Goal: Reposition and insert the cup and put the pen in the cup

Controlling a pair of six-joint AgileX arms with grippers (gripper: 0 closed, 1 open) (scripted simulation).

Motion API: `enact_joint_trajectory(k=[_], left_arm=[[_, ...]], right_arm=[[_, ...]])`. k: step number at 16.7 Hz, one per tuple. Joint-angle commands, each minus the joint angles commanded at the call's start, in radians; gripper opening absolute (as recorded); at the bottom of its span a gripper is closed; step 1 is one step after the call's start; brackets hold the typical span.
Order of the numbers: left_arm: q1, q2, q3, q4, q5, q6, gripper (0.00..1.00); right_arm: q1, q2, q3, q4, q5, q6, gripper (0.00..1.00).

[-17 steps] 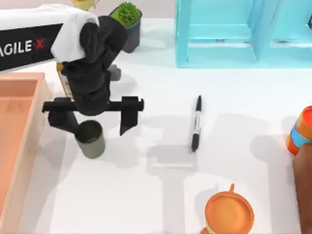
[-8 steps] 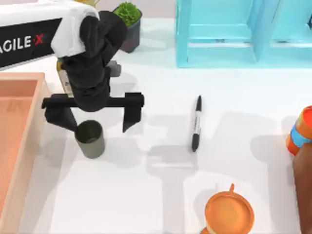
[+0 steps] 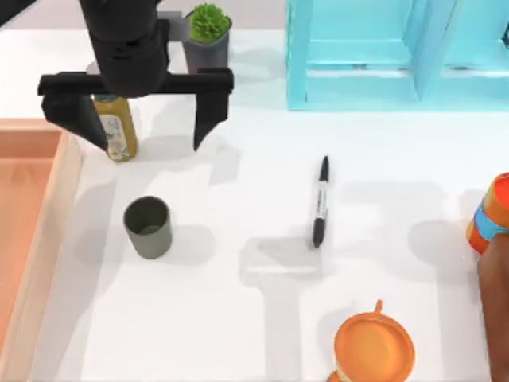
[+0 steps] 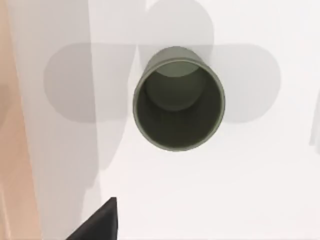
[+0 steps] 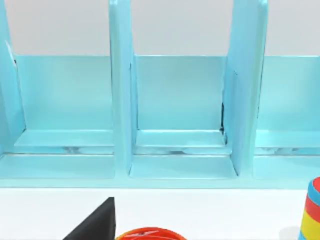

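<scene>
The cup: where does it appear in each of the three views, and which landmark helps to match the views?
Top view: the cup stands upright on the white table, at the left, near the wooden tray, below the open left claw.
Left wrist view: the cup is near the middle, seen from above, empty.
Right wrist view: not in it.
Shared landmark: the wooden tray beside the cup.

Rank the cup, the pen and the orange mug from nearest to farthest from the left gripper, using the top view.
From the left gripper, open at the table's far left:
1. The cup, standing just in front of it.
2. The pen, lying mid-table to the right.
3. The orange mug, at the near edge, right of centre.
</scene>
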Motion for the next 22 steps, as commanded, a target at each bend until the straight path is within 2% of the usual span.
enact_joint_trajectory(k=[4,11,22], left_arm=[[0.000,-0.011,0.105,-0.106,0.000,0.002,1.00],[-0.009,0.029,0.142,-0.098,0.013,-0.007,1.00],[-0.198,0.576,0.592,0.040,0.170,-0.059,1.00]], right_arm=[[0.000,0.000,0.000,0.000,0.000,0.000,1.00],[0.000,0.000,0.000,0.000,0.000,0.000,1.00],[0.000,0.000,0.000,0.000,0.000,0.000,1.00]])
